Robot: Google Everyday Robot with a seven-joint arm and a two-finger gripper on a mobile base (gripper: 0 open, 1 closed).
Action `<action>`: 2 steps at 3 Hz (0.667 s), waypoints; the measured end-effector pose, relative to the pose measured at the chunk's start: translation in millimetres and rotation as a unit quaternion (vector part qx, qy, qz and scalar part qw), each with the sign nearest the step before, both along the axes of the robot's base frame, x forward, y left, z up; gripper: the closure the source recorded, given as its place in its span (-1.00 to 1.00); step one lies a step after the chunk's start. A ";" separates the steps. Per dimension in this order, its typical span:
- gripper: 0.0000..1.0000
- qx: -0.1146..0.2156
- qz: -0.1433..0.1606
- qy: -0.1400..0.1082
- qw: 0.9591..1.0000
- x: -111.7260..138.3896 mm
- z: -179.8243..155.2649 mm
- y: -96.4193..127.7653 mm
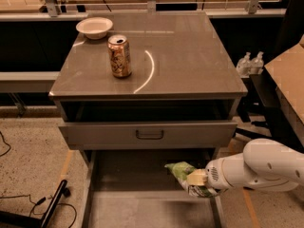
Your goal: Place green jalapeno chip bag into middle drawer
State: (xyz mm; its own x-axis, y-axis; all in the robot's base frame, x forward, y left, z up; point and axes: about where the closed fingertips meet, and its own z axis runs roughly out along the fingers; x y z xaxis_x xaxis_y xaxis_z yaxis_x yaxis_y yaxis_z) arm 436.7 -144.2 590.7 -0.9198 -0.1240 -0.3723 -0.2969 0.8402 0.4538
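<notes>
The green jalapeno chip bag (pixel 180 171) is a small shiny green bag at the right side of the open middle drawer (pixel 137 208), over its grey floor near the right wall. My gripper (pixel 195 182) comes in from the right on a white arm and is opening at the bag's right end. The drawer is pulled out below the drawer with the dark loop handle (pixel 149 135). The part of the bag inside the gripper is hidden.
A gold soda can (pixel 119 56) and a white bowl (pixel 94 27) stand on the cabinet top (pixel 190 65). Two small bottles (pixel 250 63) sit at the right. A dark pole and cable lie on the floor at the lower left (pixel 52 208).
</notes>
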 end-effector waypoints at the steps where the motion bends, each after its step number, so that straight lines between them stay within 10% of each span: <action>1: -0.27 0.000 0.001 0.000 1.000 -0.1 0.2 0.8; 2: -0.76 0.000 0.002 0.000 1.000 -0.2 0.5 1.8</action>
